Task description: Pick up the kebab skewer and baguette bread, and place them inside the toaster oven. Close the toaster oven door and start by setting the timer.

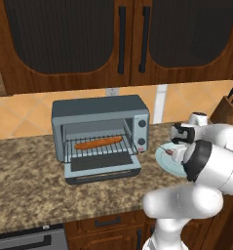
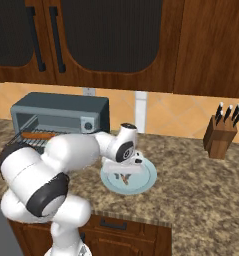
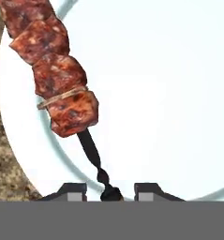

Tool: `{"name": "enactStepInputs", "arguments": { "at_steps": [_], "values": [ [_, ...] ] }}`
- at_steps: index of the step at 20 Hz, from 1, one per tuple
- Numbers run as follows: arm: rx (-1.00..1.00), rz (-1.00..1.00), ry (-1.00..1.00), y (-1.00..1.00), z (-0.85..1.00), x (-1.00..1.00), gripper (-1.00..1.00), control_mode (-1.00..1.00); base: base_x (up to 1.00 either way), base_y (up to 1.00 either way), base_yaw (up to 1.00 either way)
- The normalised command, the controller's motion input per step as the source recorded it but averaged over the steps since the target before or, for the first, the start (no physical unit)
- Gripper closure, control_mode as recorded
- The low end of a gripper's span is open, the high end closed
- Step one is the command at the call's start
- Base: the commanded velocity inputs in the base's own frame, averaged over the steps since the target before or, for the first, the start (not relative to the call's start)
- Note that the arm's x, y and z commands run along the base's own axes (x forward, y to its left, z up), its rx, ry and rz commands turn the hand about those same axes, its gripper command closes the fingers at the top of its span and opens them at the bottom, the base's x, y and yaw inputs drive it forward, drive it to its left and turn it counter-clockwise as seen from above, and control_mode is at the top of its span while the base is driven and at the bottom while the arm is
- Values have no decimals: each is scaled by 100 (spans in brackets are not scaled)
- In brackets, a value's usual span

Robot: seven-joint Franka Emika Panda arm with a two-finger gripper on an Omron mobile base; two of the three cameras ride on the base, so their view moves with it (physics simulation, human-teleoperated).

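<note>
The kebab skewer (image 3: pixel 57 79) lies on a pale blue plate (image 3: pixel 155 70), its reddish meat chunks running away from the hand. My gripper (image 3: pixel 112 190) is down over the plate (image 2: pixel 143 182). Its fingertips (image 3: pixel 76 190) stand close on either side of the skewer's dark stick end, and I cannot make out contact. The baguette bread (image 1: pixel 98 142) lies on the wire rack inside the toaster oven (image 1: pixel 101 110). The toaster oven door (image 1: pixel 103 168) hangs open, flat toward the counter's front. From the left base view, the skewer (image 1: pixel 167 151) pokes out beside the hand.
A wooden knife block (image 2: pixel 221 137) stands at the back right of the granite counter. Dark wall cabinets hang above. The oven's knob panel (image 1: pixel 142 129) is on its right side, just left of the plate (image 1: pixel 166 163).
</note>
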Motion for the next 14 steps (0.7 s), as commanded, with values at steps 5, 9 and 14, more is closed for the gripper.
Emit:
{"name": "enactStepInputs", "arguments": {
  "at_steps": [5, 9, 14],
  "values": [
    [-5, 5, -13, 87, 90, -62, 100, -100, 0, 0, 0],
    [-13, 18, -14, 100, 78, -55, 100, -100, 0, 0, 0],
    [-17, 29, -11, 100, 62, -15, 100, -100, 0, 0, 0]
  ]
}}
